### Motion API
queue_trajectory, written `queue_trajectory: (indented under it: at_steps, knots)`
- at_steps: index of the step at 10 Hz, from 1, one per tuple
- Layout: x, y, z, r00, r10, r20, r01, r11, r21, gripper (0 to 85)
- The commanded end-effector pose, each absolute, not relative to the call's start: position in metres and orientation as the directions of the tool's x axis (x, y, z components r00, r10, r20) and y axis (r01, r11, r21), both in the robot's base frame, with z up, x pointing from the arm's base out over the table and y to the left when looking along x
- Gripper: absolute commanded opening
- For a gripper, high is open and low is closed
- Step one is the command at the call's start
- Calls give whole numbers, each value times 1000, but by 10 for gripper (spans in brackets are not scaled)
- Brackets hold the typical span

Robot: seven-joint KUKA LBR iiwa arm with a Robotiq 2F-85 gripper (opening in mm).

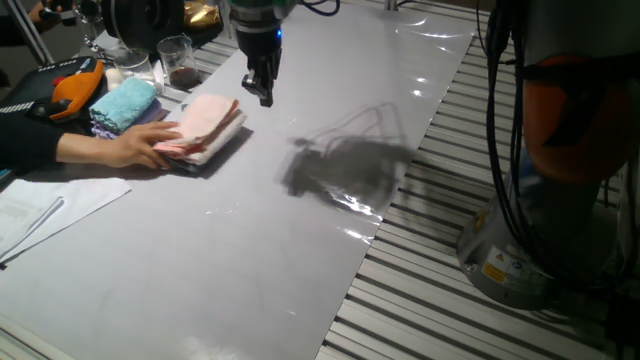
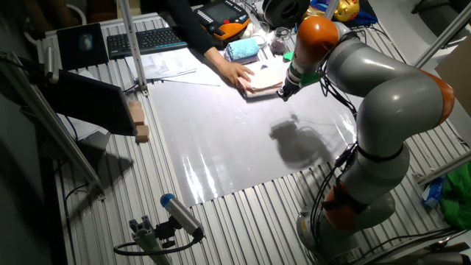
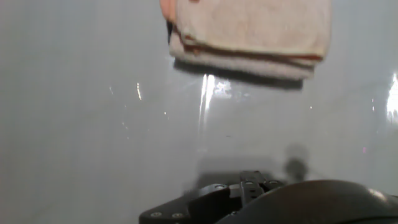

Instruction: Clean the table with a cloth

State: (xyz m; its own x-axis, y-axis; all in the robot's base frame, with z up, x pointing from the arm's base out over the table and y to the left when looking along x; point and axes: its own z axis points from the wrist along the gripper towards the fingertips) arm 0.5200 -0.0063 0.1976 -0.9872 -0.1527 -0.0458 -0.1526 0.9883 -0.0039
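Cloth [image 1: 207, 124], folded pale pink, lay on the far left part of the table [image 1: 250, 250], with a person's hand [image 1: 125, 147] resting on its left edge. Just right of it the gripper [image 1: 263, 93] hung above the glossy surface, holding nothing; its fingers were closed

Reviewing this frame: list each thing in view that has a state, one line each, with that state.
cloth: folded, lying flat on the table, a person's hand on it
gripper: above the table beside the cloth, holding nothing; shut
person's hand: resting on the cloth's edge
teal-blue towel: folded, lying behind the cloth
glass: upright, dark contents at the bottom
table: glossy, bare in the middle
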Motion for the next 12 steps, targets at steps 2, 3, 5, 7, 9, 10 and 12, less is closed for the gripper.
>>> queue_trajectory:
  at_steps: [2, 3, 5, 7, 9, 10, 12]
  knots:
    - [523, -5, 199, -987, -156, -42, -156, 988, -5, 0]
    - [525, -2, 199, -989, -144, -35, -144, 990, -7, 0]
    - [528, 2, 198, -992, -114, -44, -114, 993, -10, 0]
    - [529, 1, 198, -998, -58, -34, -57, 998, -31, 0]
    - [533, 9, 198, -1000, 2, -8, 3, 1000, -5, 0]
    - [536, 13, 205, -999, 33, -8, 33, 999, -29, 0]
    - [538, 22, 218, -997, 79, -3, 79, 997, 11, 0]
